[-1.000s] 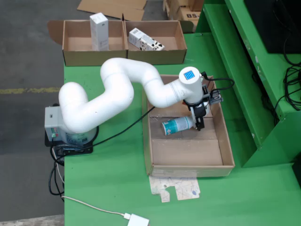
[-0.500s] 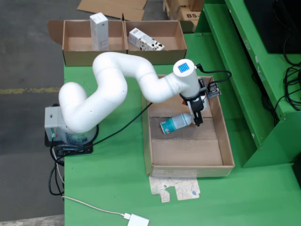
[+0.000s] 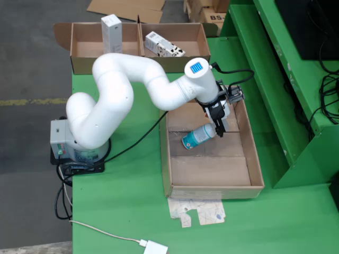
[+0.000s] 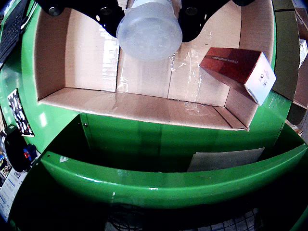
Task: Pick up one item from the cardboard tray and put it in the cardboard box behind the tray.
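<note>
1 bottle (image 3: 198,136) clamped in end effector (image 3: 219,128), near tray (image 3: 212,191) far wall, front floor open

Inside the cardboard tray (image 3: 212,180) on the green table (image 3: 127,211), the near half of the floor lies bare in the overhead view, open from above, while a bottle (image 3: 198,136) held in the gripper (image 3: 218,128) fills the middle of the far half. The wrist view shows a dark red carton (image 4: 238,67) leaning in one corner against the tray walls. Behind the tray, the two-compartment cardboard box (image 3: 139,55) is open-topped, with an upright white carton (image 3: 112,33) in the left compartment and a patterned carton (image 3: 164,46) lying in the right. The white arm (image 3: 122,90) arcs between box and tray
</note>
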Robot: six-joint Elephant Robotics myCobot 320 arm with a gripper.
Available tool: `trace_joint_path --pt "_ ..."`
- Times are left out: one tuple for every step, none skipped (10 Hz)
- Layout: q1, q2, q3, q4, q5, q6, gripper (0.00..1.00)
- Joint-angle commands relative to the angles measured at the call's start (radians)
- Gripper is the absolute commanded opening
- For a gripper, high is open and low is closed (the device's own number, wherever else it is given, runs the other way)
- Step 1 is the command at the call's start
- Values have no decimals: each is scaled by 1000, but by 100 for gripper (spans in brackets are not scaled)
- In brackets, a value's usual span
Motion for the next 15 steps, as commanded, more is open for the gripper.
trace_joint_path --pt "23 223 -40 32 -22 -1 0" --pt "31 252 -50 34 -31 2 0" --pt "36 265 -46 29 -37 2 0" --pt "36 265 -46 29 -37 2 0" --pt "42 272 -38 26 -44 3 0" --pt "47 278 -39 29 -49 5 0" --pt "49 292 -46 31 -51 6 0" --pt "52 316 -33 11 -53 3 0" --pt "62 351 -12 -29 -65 9 0" --pt "62 351 -12 -29 -65 9 0" --pt "70 376 17 -72 -74 15 0" --pt "81 403 115 -177 -82 21 0" --pt "81 403 115 -177 -82 21 0" --pt "97 414 178 -236 -95 28 0" --pt "112 428 234 -287 -110 34 0"
